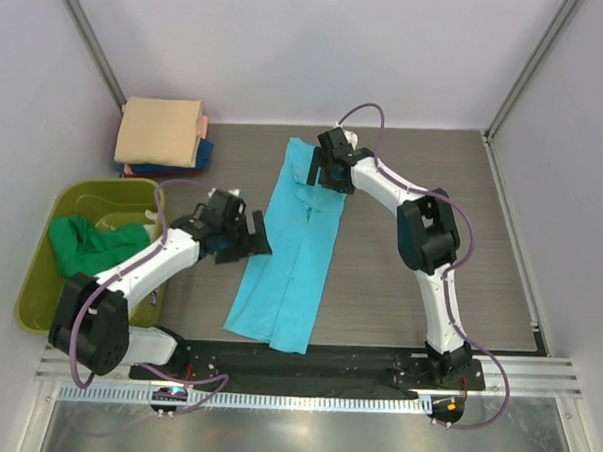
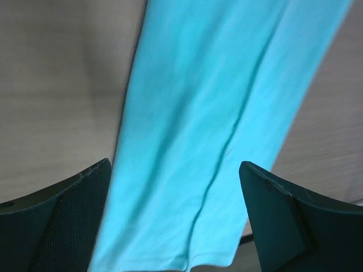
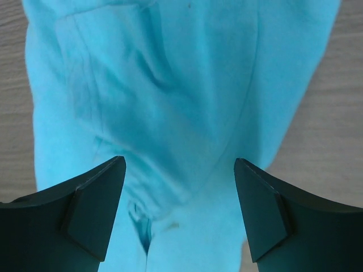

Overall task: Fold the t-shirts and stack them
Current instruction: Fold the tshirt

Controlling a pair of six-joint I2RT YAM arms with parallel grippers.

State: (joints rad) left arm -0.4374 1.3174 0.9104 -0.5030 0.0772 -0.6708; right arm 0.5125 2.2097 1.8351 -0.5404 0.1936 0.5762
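Taking the turquoise t-shirt [image 1: 285, 250], laid as a narrow strip on the counter [image 1: 369, 289] between the arms, as ready for its crosswise fold: lower the left fingers [image 2: 68, 221], spread wide and empty at the strip's left edge mid-length, and the right fingers [image 3: 85, 215], equally wide and empty above the far end, then pinch all layers and carry one end onto the other without twisting. Mind the stack of folded shirts [image 1: 161, 130] in the far-left corner and the olive bin [image 1: 39, 285] holding a green shirt [image 1: 91, 242] at left, neither touching the strip.
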